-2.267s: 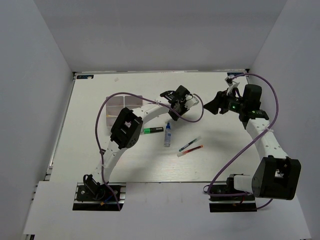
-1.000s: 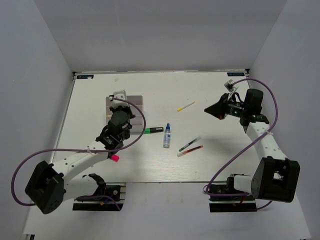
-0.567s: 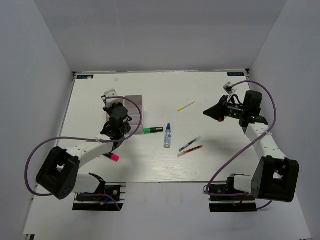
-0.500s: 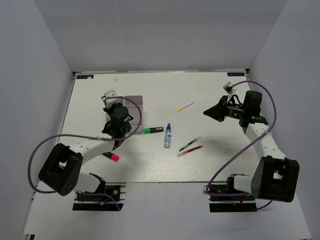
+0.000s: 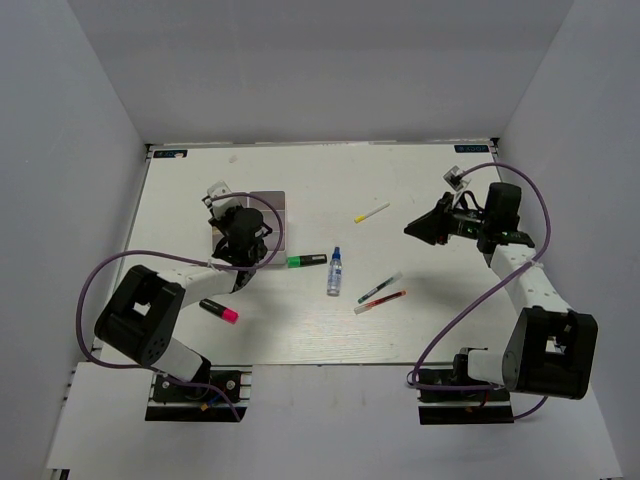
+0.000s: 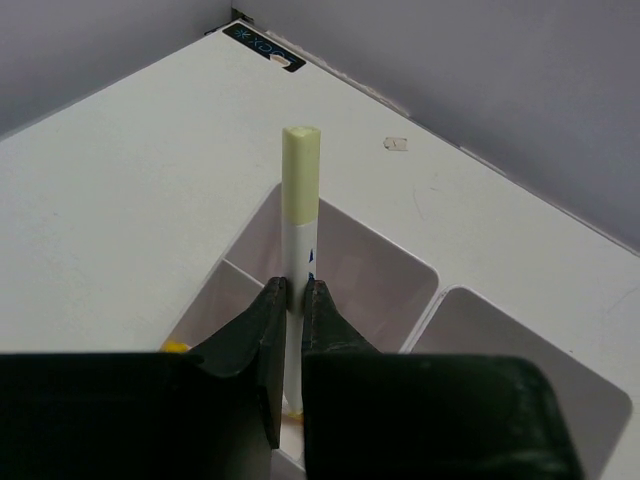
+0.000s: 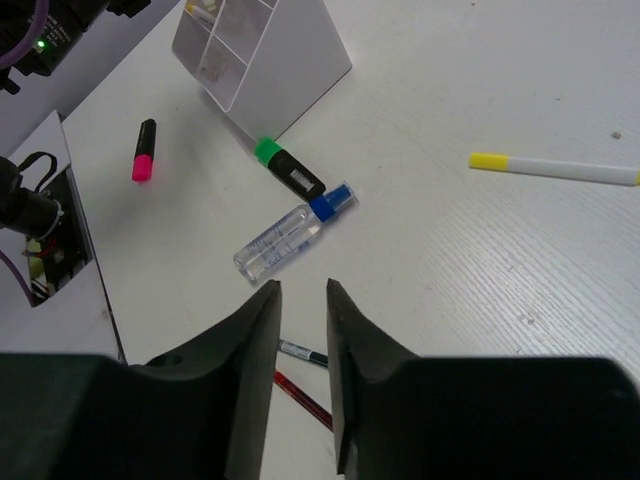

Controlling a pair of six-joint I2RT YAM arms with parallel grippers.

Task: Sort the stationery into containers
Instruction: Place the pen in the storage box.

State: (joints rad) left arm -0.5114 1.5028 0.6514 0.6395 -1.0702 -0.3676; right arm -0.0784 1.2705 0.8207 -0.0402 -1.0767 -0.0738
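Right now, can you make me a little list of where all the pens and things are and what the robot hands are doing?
left gripper: shut on pale-capped pen, upright over the tray
right gripper: open, empty
beside tray: green highlighter
mid table: blue-capped tube, green-ended pen, red-ended pen
far side: yellow-ended pen
near left: pink-capped marker

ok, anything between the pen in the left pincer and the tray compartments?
Nothing visible. The left pincer holds the pen upright over the tray, whose compartments look open there. Its lower tip is visible between the pincer's fingers. A yellow item sits in a neighbouring compartment.
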